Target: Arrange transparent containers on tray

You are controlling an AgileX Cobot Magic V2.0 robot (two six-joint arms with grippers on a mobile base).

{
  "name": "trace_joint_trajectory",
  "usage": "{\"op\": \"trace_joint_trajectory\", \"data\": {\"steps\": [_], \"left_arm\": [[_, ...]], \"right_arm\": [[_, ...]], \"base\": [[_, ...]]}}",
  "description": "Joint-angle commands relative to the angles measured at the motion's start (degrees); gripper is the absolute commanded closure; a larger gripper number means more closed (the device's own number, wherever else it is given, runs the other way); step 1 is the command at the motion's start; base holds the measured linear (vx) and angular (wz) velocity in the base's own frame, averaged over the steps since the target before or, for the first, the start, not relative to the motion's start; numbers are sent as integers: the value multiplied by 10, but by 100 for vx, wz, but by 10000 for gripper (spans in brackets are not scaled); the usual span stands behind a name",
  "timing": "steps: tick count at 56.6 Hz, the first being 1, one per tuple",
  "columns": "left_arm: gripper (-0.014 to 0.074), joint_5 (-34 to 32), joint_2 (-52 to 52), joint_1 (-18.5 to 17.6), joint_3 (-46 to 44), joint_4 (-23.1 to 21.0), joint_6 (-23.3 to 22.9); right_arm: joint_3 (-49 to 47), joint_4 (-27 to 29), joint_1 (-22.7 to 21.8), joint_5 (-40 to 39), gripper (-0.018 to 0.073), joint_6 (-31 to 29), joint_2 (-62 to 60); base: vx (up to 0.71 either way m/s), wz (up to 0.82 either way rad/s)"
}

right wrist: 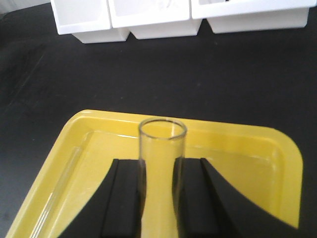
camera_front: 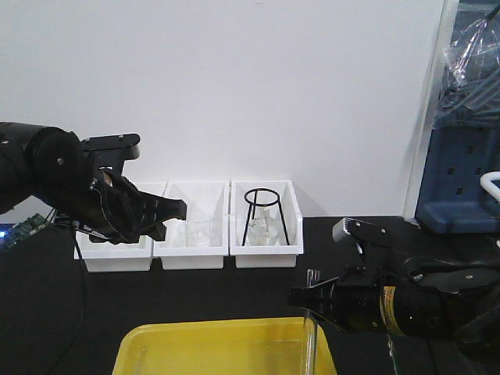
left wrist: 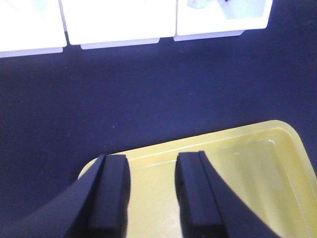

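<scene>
Your right end effector (right wrist: 158, 166) is pinching a clear glass test tube (right wrist: 162, 144) between its two black pads. The tube stands roughly upright, with its open rim just above the fingertips and its body running down between them toward the yellow tray (right wrist: 237, 148) below. The round bottom is out of sight in the wrist view, so you cannot tell how near it is to the tray floor. A second test tube (right wrist: 62, 186) lies flat in the tray, off to the left of those pads along the tray's left wall and well apart from the held one. Your left end effector (left wrist: 152, 159) is spread with nothing between its pads, and it hangs over a corner of the same tray. Treat the held tube as light, stiff and brittle. It is thin glass that would likely crack under a hard squeeze or a drop, and it is smooth enough to slip down through the pads (a round body gives each pad only a narrow line of contact). The hold on the upper body just under the rim looks sound to me, so keep the pressure modest. Laid down, the tube will probably roll, so bring it low and tip it gently alongside the second tube before you let go. The white bins (right wrist: 158, 20) sit well beyond the fingertips, across the black bench (right wrist: 148, 79).
</scene>
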Motion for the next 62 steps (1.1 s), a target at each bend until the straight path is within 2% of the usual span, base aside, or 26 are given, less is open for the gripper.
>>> {"op": "trace_joint_trajectory", "data": {"steps": [1,26,34,45,62], "left_arm": [[230,-22,-31,-4,-18,-9,1],[230,4,-31,-4,-18,-9,1],[230,4,-31,-4,-18,-9,1],[230,4,-31,-4,-18,-9,1],[230,-1,-31,-4,-18,-8,1]], "right_arm": [[-17,-23,-1,-14,571,15,-17],[-19,-8,-1,-23,566,18,103],[-19,2,-1,-14,536,13,127],[-19,4,-1,0,391,13,143],[-19,12,-1,27,-2,13,143]], "base": [[0,0],[0,0],[0,0],[0,0],[0,0]]}}
